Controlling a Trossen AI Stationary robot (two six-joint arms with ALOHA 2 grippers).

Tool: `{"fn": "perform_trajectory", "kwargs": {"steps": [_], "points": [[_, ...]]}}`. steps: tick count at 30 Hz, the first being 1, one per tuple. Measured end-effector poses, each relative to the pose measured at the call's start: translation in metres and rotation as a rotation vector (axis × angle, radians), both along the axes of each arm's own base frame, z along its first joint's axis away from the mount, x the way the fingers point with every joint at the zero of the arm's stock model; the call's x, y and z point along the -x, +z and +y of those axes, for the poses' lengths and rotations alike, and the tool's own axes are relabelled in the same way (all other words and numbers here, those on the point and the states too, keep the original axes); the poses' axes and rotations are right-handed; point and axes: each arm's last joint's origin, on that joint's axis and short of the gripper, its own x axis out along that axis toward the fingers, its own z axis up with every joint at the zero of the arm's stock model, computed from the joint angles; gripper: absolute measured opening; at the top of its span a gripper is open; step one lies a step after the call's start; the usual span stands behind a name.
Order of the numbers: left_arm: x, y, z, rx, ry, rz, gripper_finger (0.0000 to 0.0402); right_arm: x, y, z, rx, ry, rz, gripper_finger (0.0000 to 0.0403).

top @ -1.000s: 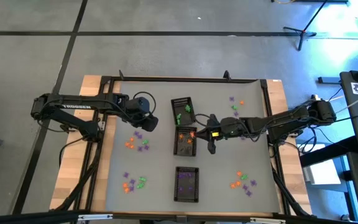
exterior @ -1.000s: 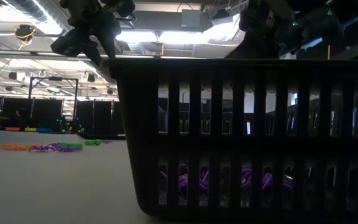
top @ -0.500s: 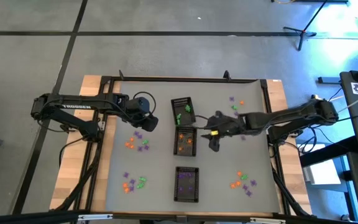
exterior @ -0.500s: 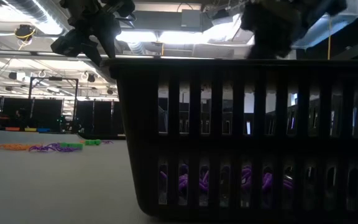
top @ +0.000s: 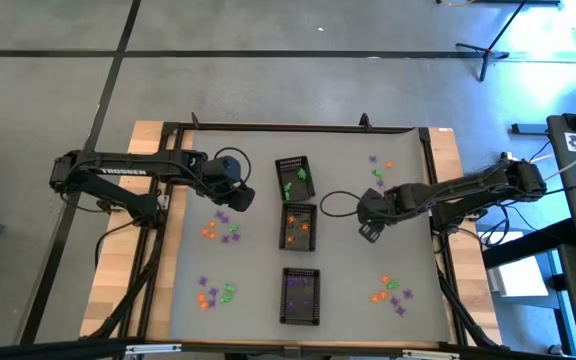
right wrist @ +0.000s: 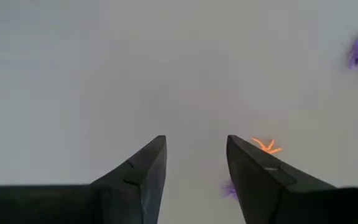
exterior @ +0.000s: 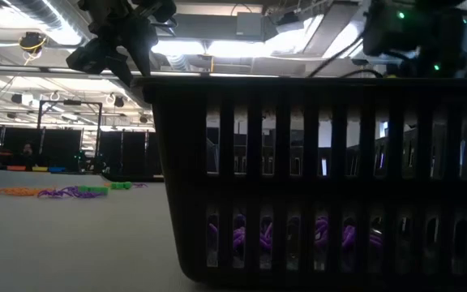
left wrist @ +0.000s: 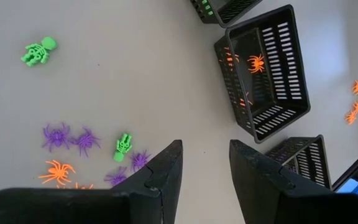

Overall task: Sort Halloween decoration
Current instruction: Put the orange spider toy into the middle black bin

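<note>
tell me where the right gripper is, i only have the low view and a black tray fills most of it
observer: The right gripper hangs over bare table to the right of the middle tray, not above it.
operator: is it holding anything
observer: No. In the right wrist view its fingers stand apart with nothing between them. An orange spider lies on the table just beyond one fingertip.
operator: and the left one
observer: The left gripper is open and empty too, on the left of the middle tray, near some purple spiders.
</note>
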Motion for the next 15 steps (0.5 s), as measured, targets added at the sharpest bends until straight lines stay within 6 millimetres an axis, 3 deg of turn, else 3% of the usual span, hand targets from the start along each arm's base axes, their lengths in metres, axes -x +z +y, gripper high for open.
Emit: {"fn": "perform_trajectory", "kwargs": {"steps": [15], "points": [[0.000, 0.000, 0.000, 0.000, 0.000, 0.000, 0.0124, 0.040, -0.036, -0.011, 0.083, -0.239, 0.059, 0.0165]]}}
